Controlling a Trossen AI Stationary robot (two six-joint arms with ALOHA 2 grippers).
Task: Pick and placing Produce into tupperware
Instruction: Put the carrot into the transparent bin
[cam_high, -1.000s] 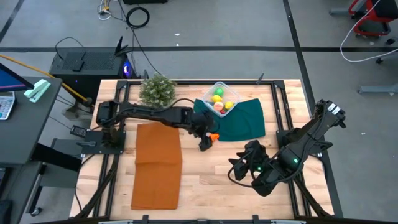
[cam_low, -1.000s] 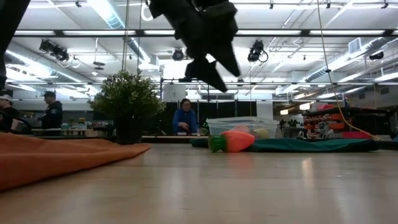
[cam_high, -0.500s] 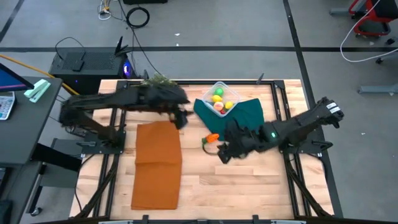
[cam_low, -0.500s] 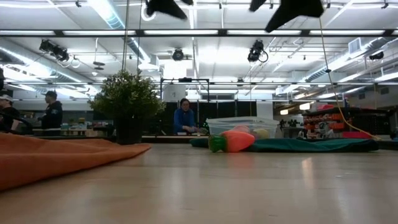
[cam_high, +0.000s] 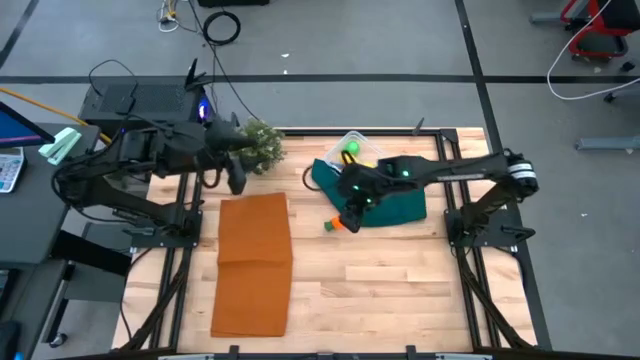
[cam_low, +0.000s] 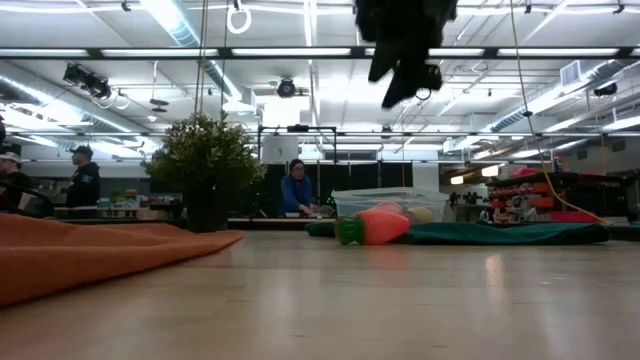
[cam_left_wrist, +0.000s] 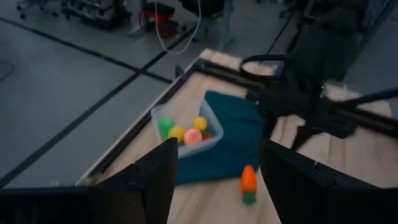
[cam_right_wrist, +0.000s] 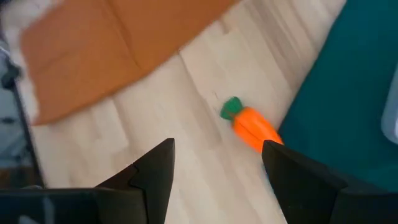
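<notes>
Just below the right gripper (cam_high: 352, 207), the orange carrot (cam_high: 341, 222) lies on the bare wood of the table (cam_high: 400, 290), its green top pointing away from the dark green cloth (cam_high: 400, 200) whose edge it lies against. That gripper hangs in the air above the cloth's near-left corner, fingers (cam_right_wrist: 155, 177) spread apart with nothing between them; the carrot (cam_right_wrist: 250, 126) shows in the gap. Behind the gripper, on the cloth, sits the clear tupperware (cam_high: 358, 152) holding a green ball (cam_high: 351, 148); the left wrist view shows yellow balls (cam_left_wrist: 199, 123) and a pale peach ball (cam_left_wrist: 192, 135) inside too. Well off to the other side, the left gripper (cam_high: 237, 178) hovers beside the potted plant (cam_high: 258, 145), fingers (cam_left_wrist: 140, 183) parted and empty, with the orange cloth (cam_high: 253, 262) in front of it.
</notes>
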